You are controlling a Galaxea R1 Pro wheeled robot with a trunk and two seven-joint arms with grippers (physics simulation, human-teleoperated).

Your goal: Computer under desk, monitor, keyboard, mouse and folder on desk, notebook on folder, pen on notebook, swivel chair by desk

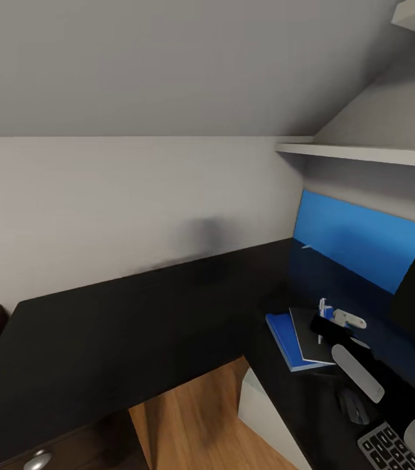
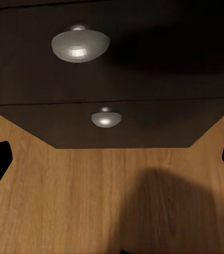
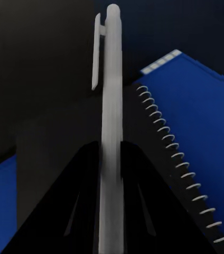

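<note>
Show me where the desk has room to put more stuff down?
The long black stretch of the desk running along the grey wall is bare. The corner by the blue panel is crowded: folder, notebook, mouse, keyboard, and the right tool holding the pen.

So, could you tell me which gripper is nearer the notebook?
Right: the right gripper, holding the pen, is just above the notebook. The left gripper faces drawer knobs near the floor.
</note>
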